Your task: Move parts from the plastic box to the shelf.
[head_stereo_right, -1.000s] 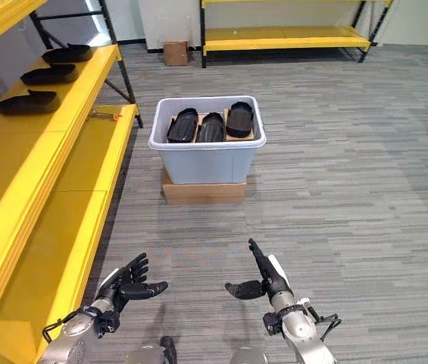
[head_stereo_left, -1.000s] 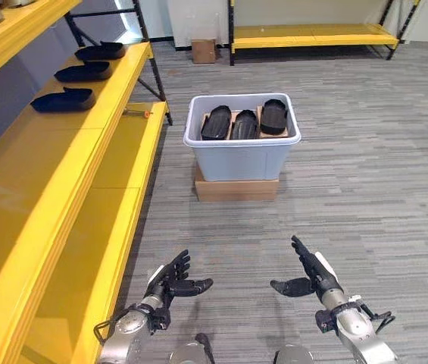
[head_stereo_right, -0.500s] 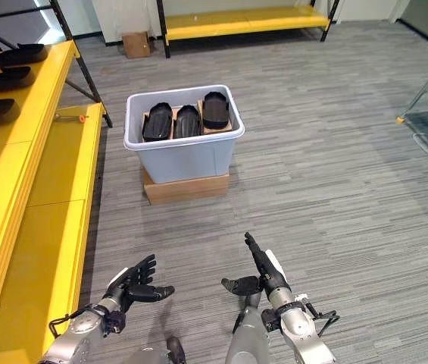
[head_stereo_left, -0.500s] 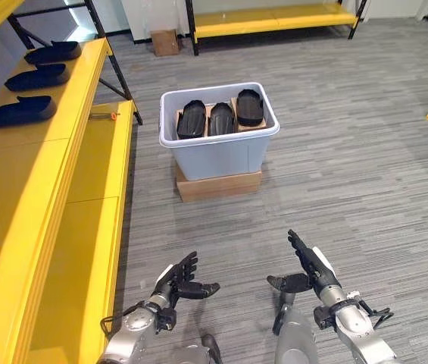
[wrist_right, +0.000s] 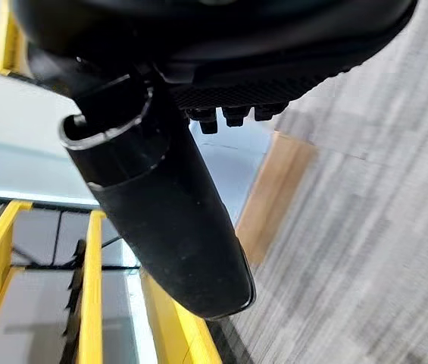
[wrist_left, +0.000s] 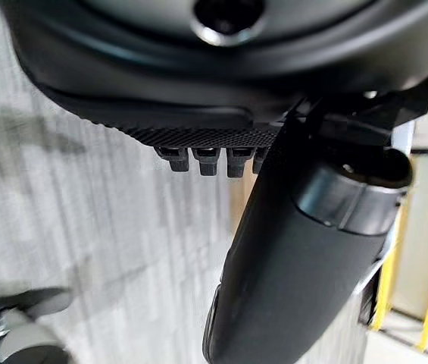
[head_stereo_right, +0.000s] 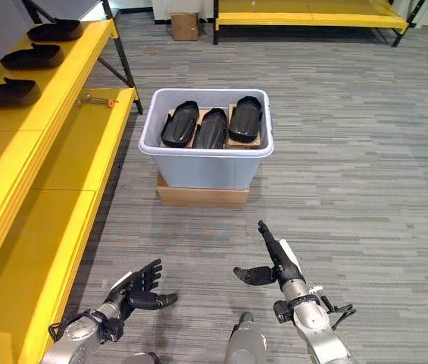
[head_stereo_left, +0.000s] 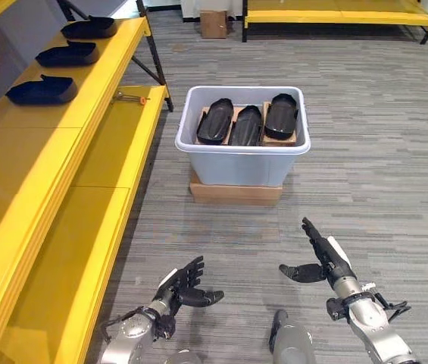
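Both empty hands, left hand [head_stereo_left: 185,287] and right hand [head_stereo_left: 321,259], are held with fingers spread; the pale grey plastic box [head_stereo_left: 244,161] of black moulded parts [head_stereo_left: 247,126] is seen ahead.

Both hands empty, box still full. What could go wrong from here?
1. The three black parts sit packed side by side in the plastic box; lifting one may drag its neighbour.
2. The box rests on a narrower cardboard base; pressing its rim may tip it.
3. Both the left hand and right hand hang low, apart from the box.
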